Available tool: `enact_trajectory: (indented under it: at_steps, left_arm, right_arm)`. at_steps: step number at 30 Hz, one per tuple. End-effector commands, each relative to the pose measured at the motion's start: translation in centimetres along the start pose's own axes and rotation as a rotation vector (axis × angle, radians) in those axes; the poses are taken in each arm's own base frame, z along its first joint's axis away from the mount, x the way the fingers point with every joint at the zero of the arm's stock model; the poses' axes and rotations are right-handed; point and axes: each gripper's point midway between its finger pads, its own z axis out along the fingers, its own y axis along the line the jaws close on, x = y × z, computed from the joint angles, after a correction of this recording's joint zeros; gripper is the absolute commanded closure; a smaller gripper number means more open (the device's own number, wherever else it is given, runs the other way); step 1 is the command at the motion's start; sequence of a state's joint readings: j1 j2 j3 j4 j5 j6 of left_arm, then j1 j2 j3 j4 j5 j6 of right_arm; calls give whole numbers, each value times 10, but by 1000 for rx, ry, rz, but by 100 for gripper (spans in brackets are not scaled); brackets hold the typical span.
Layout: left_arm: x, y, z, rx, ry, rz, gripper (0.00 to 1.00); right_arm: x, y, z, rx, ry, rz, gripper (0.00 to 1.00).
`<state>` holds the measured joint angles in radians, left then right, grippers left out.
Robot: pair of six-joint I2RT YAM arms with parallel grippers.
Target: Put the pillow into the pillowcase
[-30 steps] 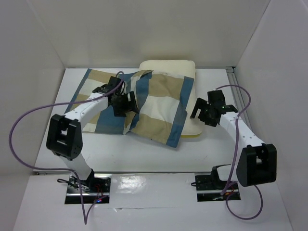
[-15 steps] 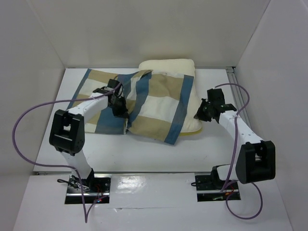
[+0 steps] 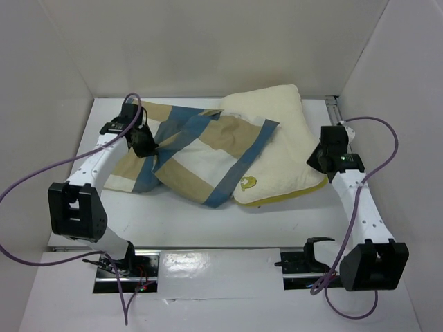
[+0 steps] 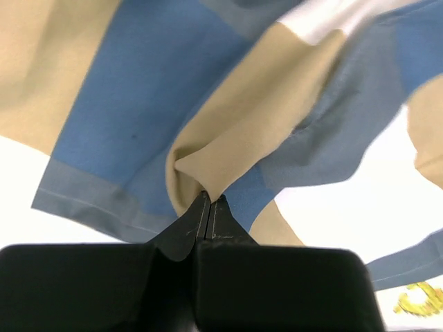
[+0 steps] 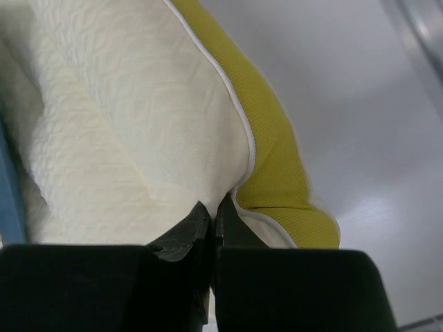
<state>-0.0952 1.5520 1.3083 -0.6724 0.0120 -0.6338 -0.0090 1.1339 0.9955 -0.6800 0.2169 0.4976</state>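
Spotter: Left gripper (image 3: 147,146) has hauled toward the upper left of the frame since half a second ago, dragging the pillowcase (image 3: 201,149) along. Right gripper (image 3: 317,159) has swung out toward the right edge.

Recorder: And the pillow (image 3: 280,135)?

Spotter: More exposed than before, and turned. Its yellow emblem (image 3: 247,182) is now uncovered.

Recorder: Near to far, please.

Spotter: Nearest, both arm bases along the bottom, with bare white table (image 3: 208,221) ahead of them. Next comes the pillow's near edge with its yellow side band. The emblem sits just right of the pillowcase's lowest blue corner.

Recorder: Jaws?

Spotter: Left jaws are pressed together on a pinched fold of tan and blue check; in the wrist view the cloth bunches right at the tips. Right jaws are clamped on the pillow's right-hand edge, where the cream quilted face meets the yellow mesh side.

Recorder: Pillow in or out?

Spotter: Mostly out. It lies centre right, with the pillowcase draped over its left part. Cannot tell whether the covered part is inside the case or only beneath it.

Recorder: Farther back?

Spotter: The case spreads toward the upper left, crumpled through the middle. The pillow's far corner points at the back wall (image 3: 221,48), near it.
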Motion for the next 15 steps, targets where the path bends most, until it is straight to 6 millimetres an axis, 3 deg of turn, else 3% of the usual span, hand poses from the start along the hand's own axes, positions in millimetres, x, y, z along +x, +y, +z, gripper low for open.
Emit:
enact_trajectory:
  at_steps: [1, 4, 6, 7, 8, 9, 11, 12, 15]
  left_arm:
    - [3, 24, -8, -109, -19, -32, 100]
    - [1, 46, -15, -183, -45, -125, 100]
    - [1, 62, -17, -213, -56, -186, 100]
    - [-1, 62, -20, -208, -64, -187, 100]
    - [2, 61, -21, -200, -61, -196, 100]
    - [2, 61, -21, -200, -61, -196, 100]
    - [1, 62, -21, -208, -67, -196, 100]
    - [-1, 64, -24, -208, -77, -204, 100]
    - [-5, 66, -27, -213, -96, -233, 100]
  right_arm:
    - [-47, -25, -40, 106, -200, 75, 100]
    - [-61, -38, -54, 174, -257, 75, 100]
    - [-63, -25, -46, 134, -205, -13, 95]
    - [-59, -16, -43, 95, -159, -60, 88]
    - [-61, -8, -42, 62, -144, -79, 66]
    - [-57, 20, -49, -27, -132, -155, 59]
    - [-54, 39, -54, -41, -152, -210, 41]
    - [-49, 41, -50, -3, -142, -238, 24]
    - [-42, 43, -50, 123, -143, -333, 15]
